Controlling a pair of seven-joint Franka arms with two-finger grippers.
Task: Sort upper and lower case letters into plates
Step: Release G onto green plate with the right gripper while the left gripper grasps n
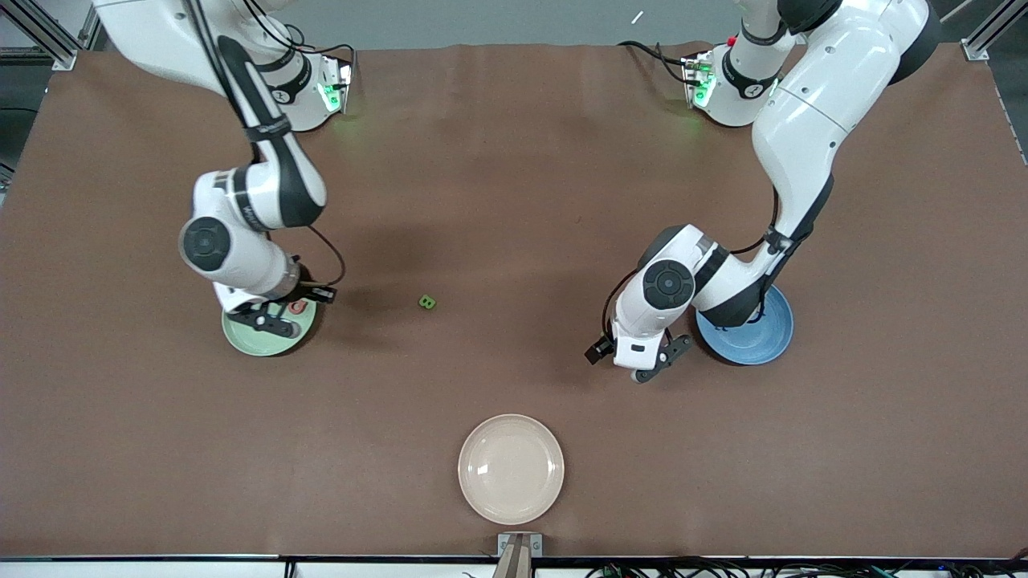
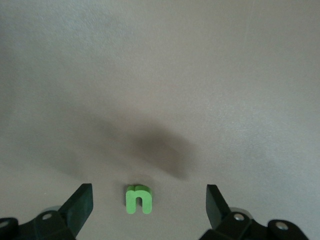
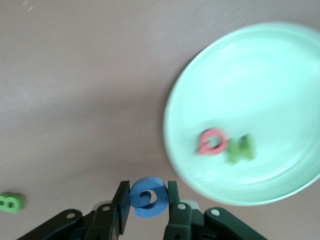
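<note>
Beside the mint green plate (image 1: 265,341) my right gripper (image 3: 148,200) pinches a blue O (image 3: 147,196); left gripper (image 2: 149,202), open, straddles a green n (image 2: 138,199).

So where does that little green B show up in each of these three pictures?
Front view: the green B lies on the bare brown table, between the mint plate and the blue plate.
Left wrist view: not in it; the green letter between the open left claw is an n.
Right wrist view: at the picture's edge, apart from the right claw.
Shared landmark: the mint plate.
</note>
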